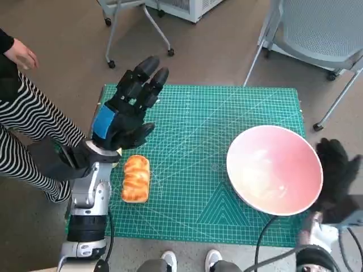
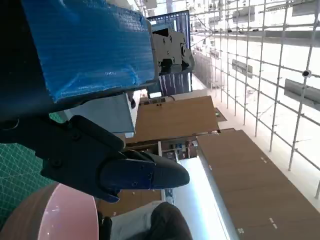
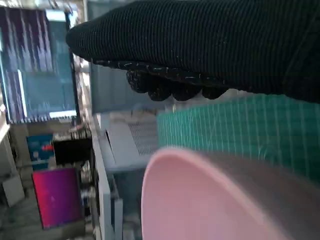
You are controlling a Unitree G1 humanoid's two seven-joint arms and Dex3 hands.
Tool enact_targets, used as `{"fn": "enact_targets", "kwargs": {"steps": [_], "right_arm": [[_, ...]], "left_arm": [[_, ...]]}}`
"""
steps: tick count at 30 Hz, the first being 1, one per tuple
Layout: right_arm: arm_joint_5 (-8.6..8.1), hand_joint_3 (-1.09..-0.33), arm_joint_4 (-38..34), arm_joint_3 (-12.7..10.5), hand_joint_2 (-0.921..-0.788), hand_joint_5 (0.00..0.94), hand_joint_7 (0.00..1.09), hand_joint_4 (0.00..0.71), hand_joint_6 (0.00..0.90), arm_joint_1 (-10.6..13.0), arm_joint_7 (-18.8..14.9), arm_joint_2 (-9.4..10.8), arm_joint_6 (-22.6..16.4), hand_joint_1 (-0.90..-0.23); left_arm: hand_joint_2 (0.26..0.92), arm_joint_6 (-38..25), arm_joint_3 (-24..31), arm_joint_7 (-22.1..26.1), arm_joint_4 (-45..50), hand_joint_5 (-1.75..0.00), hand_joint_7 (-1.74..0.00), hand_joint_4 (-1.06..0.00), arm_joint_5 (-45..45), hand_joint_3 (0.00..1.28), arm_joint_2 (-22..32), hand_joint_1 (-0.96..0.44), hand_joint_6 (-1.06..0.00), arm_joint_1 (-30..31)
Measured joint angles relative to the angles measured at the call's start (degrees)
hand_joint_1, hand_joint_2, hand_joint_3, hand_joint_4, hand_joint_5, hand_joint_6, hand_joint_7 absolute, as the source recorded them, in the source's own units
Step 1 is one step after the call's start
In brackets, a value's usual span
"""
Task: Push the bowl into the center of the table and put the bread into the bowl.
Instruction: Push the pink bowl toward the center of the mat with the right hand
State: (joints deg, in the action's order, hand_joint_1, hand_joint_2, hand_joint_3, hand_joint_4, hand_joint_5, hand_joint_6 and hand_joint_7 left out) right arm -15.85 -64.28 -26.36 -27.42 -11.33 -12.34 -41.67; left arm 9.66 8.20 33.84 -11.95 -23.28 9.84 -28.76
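My left hand (image 1: 129,107) hovers raised over the green mat's (image 1: 193,119) left side, fingers spread and empty, bread (image 1: 136,178) lying just nearer; my right hand (image 1: 338,178) presses the pink bowl's (image 1: 275,170) right rim; its grip I cannot tell.

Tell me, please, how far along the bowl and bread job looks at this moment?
Nothing looks finished. The pink bowl sits toward the mat's right side, not the center, with the right hand at its outer rim, seemingly placed to push it. The bread lies on the green mat, below the raised, empty left hand.
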Motion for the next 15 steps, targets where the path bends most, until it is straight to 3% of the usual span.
{"fn": "enact_targets", "kwargs": {"steps": [5,15], "right_arm": [[-0.45,-0.893,-0.77,0.07,-0.921,0.001,0.46,0.13,0.089,-1.15,-1.12,0.54,0.41,-0.573],[-0.8,-0.925,-1.91,1.47,-0.921,0.0,0.45,0.116,0.077,-6.08,-2.71,3.79,2.14,-0.57]], "left_arm": [[0.889,-0.01,0.15,0.17,0.14,-0.04,-0.39,-0.03,0.0,0.29,0.36,-0.62,0.0,0.05],[0.899,0.05,0.55,0.6,1.08,-0.03,-0.4,-0.03,0.07,0.26,1.31,-0.62,0.0,0.11]]}}
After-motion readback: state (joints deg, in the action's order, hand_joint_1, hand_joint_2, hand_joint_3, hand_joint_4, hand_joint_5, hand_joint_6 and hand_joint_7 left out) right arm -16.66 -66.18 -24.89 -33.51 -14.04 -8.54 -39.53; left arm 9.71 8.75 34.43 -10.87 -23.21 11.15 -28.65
